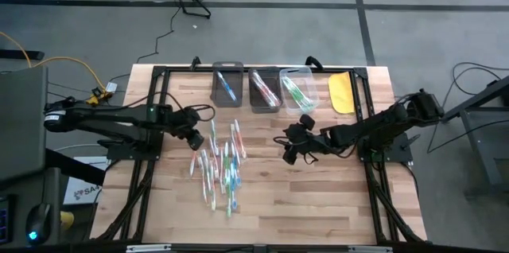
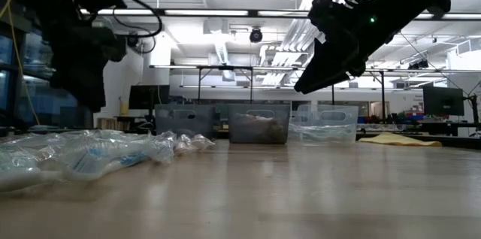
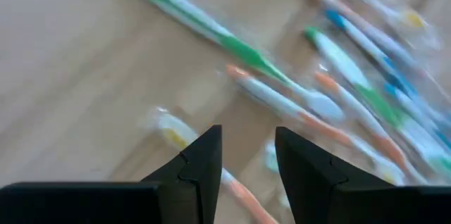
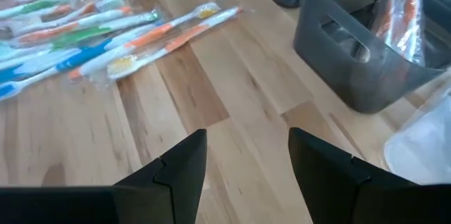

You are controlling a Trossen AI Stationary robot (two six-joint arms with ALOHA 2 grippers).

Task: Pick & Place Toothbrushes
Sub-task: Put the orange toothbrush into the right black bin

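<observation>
hovering spread and empty, the left pincer [image 1: 193,140] hangs just over the edge of the toothbrushes [image 1: 221,165] heaped on the tabletop [image 1: 318,197]. the right pincer [image 1: 293,151], also spread and empty, waits near the 3 bins [image 1: 264,88]. a few brushes are binned; i'd say most remain.

Green/blue/orange toothbrushes [image 1: 219,161], yellow cloth [image 1: 342,92].

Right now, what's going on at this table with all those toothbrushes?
Two robot arms are sorting toothbrushes from a loose pile on the wooden table into three bins at the far edge, which already hold a few. The left tool hovers open at the pile's edge, holding nothing. The right tool, also open and empty, hangs over bare wood near the bins.
</observation>
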